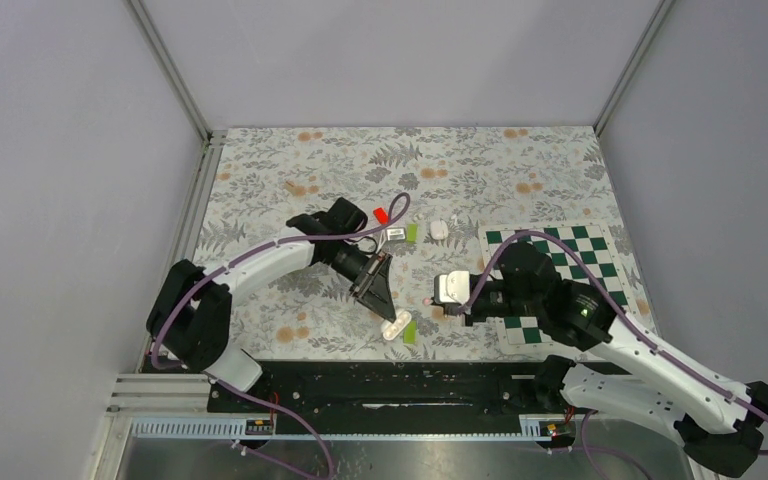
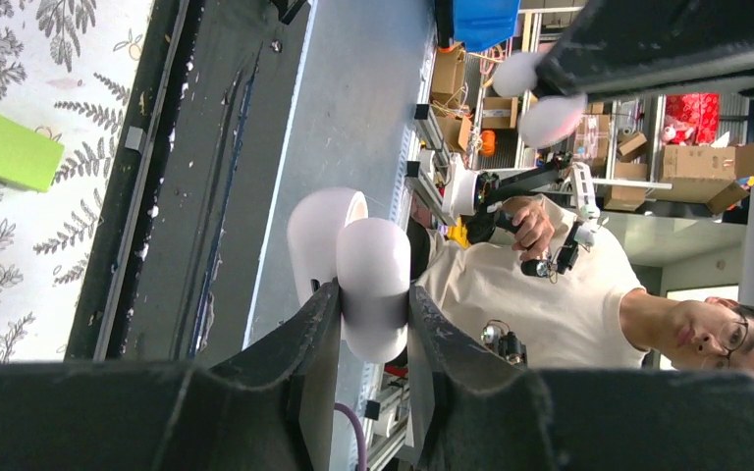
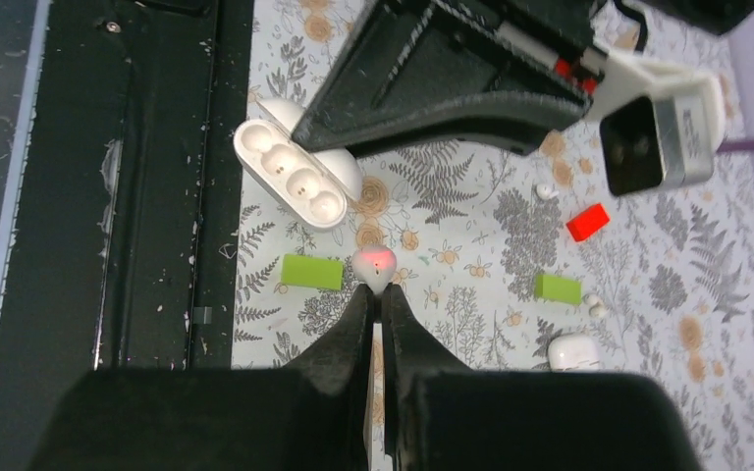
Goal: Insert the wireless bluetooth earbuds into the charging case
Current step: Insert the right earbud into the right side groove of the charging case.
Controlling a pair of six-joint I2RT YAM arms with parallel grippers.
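- While the left gripper clamps the charging case by its sides, the case hangs open above the near part of the tabletop, its wells facing up.
- The right gripper is pinched tight on an earbud, which shows a red glow at the fingertips.
- That earbud hangs near the case, beside a green block.
- Farther in, there's a second green block and a red block.
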